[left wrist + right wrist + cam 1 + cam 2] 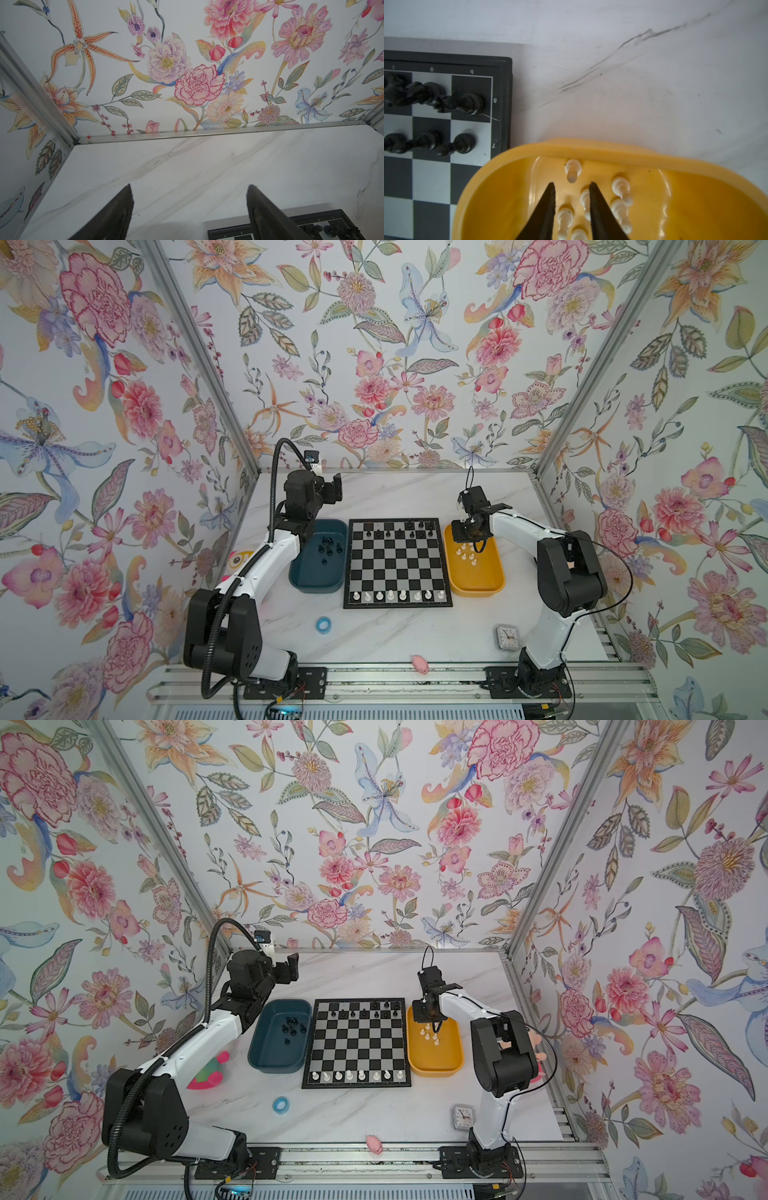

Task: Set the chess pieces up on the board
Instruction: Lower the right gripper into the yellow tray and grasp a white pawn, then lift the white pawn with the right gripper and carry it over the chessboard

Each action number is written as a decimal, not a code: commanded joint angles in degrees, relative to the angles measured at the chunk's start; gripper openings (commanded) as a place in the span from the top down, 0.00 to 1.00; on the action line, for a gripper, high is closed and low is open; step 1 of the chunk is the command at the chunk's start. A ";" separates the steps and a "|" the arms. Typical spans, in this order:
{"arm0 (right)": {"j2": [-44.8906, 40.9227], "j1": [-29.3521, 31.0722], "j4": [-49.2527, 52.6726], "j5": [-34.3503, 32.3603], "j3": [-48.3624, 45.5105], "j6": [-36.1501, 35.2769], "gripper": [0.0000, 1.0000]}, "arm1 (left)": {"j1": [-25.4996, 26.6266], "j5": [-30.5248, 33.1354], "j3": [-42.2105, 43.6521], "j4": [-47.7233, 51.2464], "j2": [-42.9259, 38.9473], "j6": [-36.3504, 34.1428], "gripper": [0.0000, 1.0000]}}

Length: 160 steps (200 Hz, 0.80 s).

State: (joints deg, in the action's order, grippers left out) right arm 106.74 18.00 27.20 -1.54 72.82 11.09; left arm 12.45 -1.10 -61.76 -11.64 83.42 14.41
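The board (397, 568) lies mid-table, seen in both top views. Several white chess pieces (399, 595) stand along its near row and several black ones (409, 531) on its two far rows. More black pieces (328, 547) lie in the teal bin (316, 583), and white pawns (620, 187) in the yellow bin (591, 148). My right gripper (572, 184) is down inside the yellow bin (434, 1069), its fingers narrowly open around white pawns (564, 216) without pinching any. My left gripper (190, 187) hangs wide open and empty above the table behind the teal bin (278, 1065).
A blue tape roll (323, 623), a small clock (507, 636) and a pink toy (420, 664) lie near the front edge. A pink-and-green toy (208, 1071) sits behind my left arm. The enclosure's walls close in the back and both sides.
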 commanded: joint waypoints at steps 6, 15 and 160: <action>1.84 0.35 -0.49 -1.12 1.92 1.21 0.72 | 0.55 0.91 0.67 -0.53 0.25 0.53 0.13; 2.22 0.28 -0.48 -1.10 2.28 1.25 0.72 | 0.55 0.92 0.67 -0.49 0.25 0.52 0.14; 4.66 0.32 -0.51 -1.71 2.95 1.66 0.80 | 0.55 1.45 1.20 0.04 -0.27 0.18 0.13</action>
State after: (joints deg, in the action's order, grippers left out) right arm 110.50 18.00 26.74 -2.22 74.67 11.92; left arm 12.45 -1.04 -61.36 -11.60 83.42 14.41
